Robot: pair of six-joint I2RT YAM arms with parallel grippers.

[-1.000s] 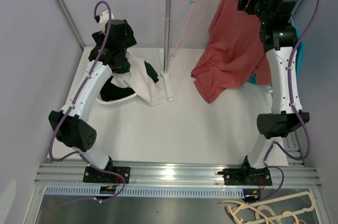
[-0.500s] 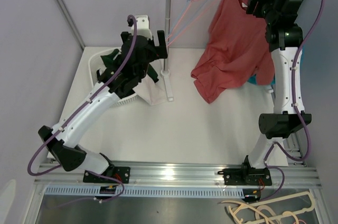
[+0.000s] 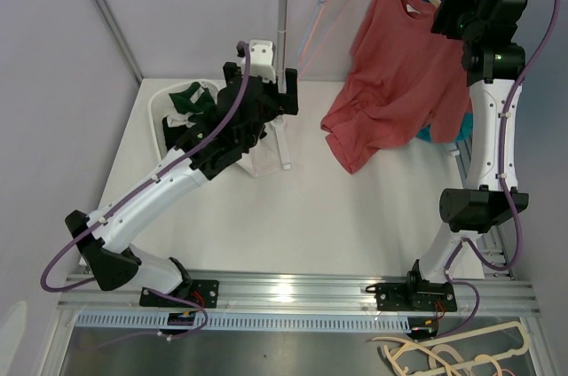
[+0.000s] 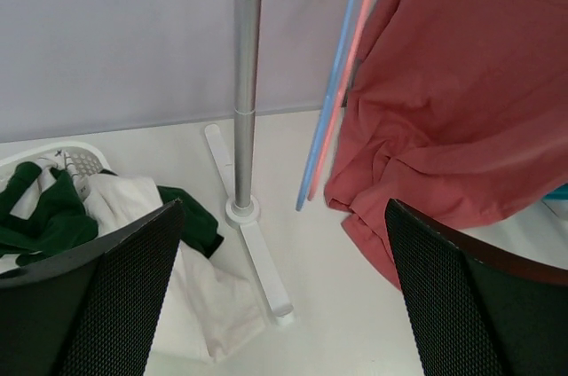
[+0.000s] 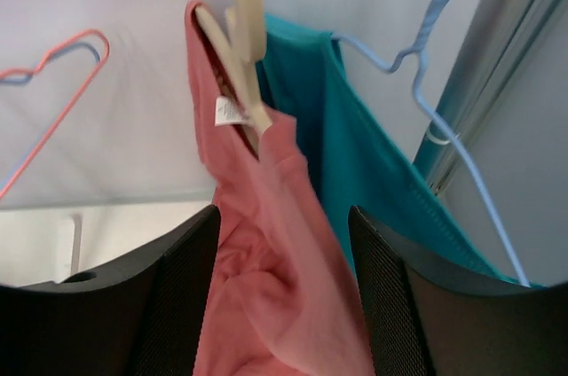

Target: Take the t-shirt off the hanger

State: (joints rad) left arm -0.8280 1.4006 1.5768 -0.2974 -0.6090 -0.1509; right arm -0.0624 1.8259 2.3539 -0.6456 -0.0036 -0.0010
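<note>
Left arm (image 3: 169, 181) swung from basket (image 3: 160, 114) at 9 o'clock toward pole (image 4: 246, 83); left jaws wide apart, empty. Right jaws shifted toward 3 o'clock, parted around red t-shirt (image 3: 399, 74), hanging on cream hanger (image 5: 244, 3) at 1 o'clock.

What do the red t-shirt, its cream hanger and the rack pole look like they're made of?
Red t-shirt: soft matte knit, probably cotton; it drapes in loose folds. Cream hanger: smooth, probably plastic, though painted wood is possible; it looks flat and evenly coloured. Rack pole: metal, with a brushed silvery finish and a soft vertical sheen.
</note>
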